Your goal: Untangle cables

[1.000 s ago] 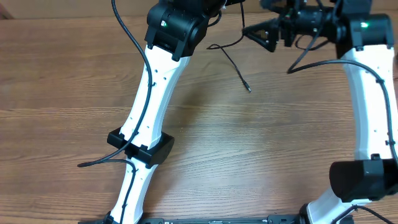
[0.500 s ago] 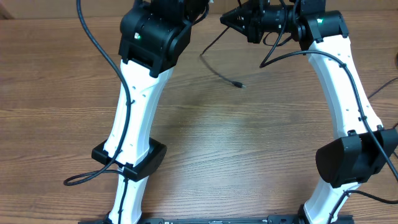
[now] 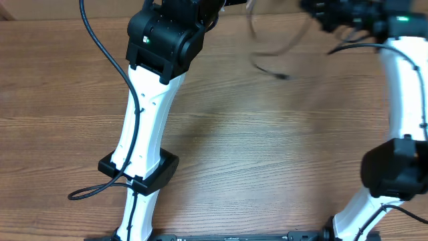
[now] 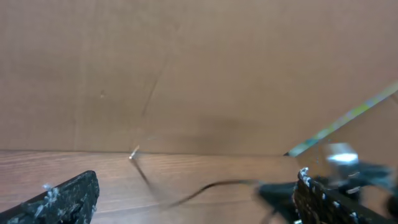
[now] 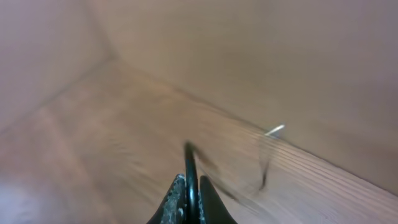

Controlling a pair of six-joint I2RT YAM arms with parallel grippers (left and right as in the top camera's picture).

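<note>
A thin black cable (image 3: 266,64) shows blurred at the top middle of the overhead view, its plug end (image 3: 284,77) trailing over the wooden table. My right gripper (image 5: 191,200) is shut on this cable (image 5: 188,163), which rises straight out from between the fingers. A metal plug tip (image 5: 274,129) lies further off near the back wall. My left gripper (image 4: 193,202) stands wide open, and the cable (image 4: 214,186) runs low across the gap without touching either finger. In the overhead view the left gripper is hidden at the top edge and the right arm (image 3: 348,15) is motion-blurred.
A brown board wall (image 4: 199,74) closes the far side of the table. Thick black arm wiring (image 3: 87,193) loops off the left arm's base. The right arm's white link (image 3: 404,87) stands along the right edge.
The right arm has swung to the right, dragging the cable and its plug end rightward with it. The left arm has stayed where it was half a second ago.
</note>
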